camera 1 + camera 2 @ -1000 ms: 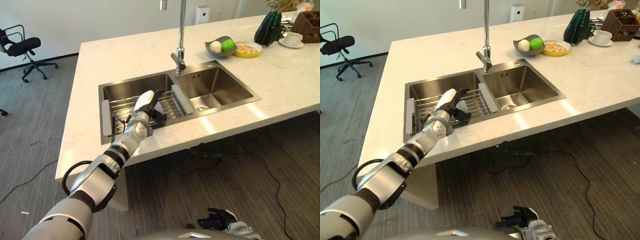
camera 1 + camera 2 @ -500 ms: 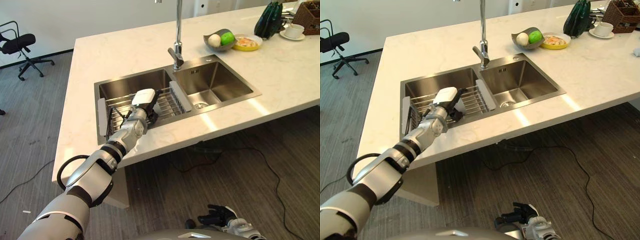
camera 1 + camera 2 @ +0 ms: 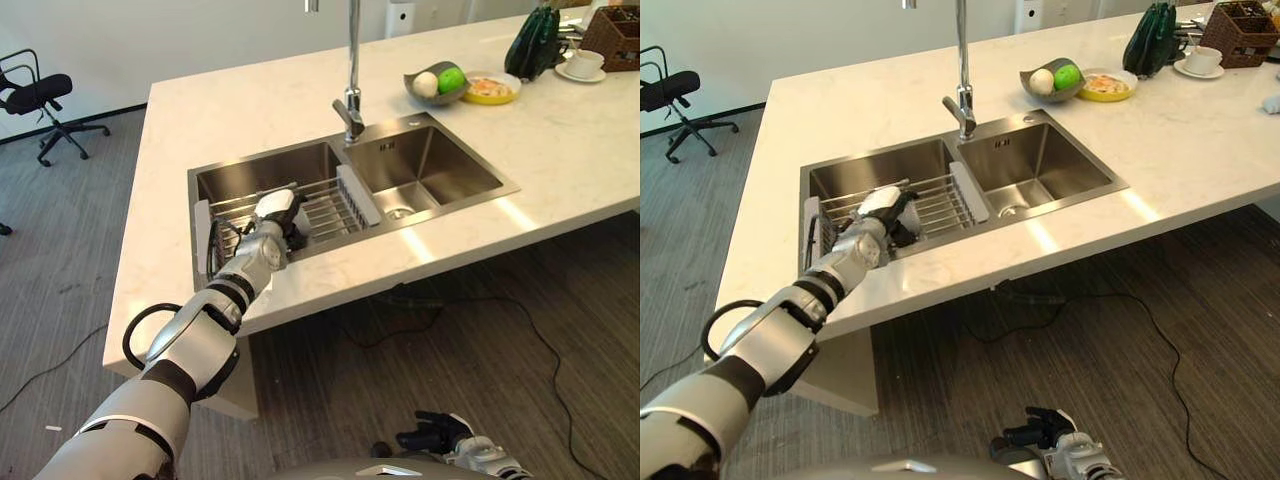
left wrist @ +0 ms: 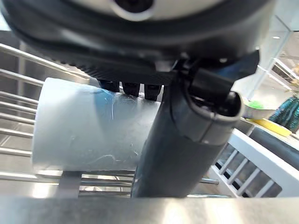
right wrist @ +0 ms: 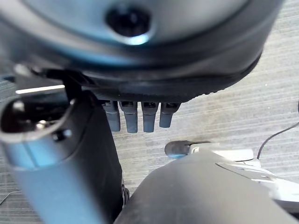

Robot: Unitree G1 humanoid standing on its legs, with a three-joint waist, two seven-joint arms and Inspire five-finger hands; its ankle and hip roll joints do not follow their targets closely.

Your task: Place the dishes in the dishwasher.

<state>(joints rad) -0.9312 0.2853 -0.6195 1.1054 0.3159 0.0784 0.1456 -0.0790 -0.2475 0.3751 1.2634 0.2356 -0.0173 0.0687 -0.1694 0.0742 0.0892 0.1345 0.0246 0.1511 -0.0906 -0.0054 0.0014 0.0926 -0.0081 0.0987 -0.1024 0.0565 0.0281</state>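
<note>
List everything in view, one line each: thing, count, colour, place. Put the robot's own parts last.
Cup: one, white, lying on its side on the rack in the left basin.
Wire rack: one, metal with pale end pieces, across the left basin.
Sink: one, steel, two basins, set in the counter.
Tap: one, steel, behind the sink.
Counter: one, pale marble.
Bowl: one, grey, holding a pale and a green fruit, far side of counter.
Plate: one, yellow, beside the bowl.
Cup and saucer: one, white, far right corner.
Basket: one, brown, far right corner.
Office chair: one, black, on the floor at left.
Left hand: dark, open at the cup.
Right hand: dark, low above the floor, fingers relaxed.
</note>
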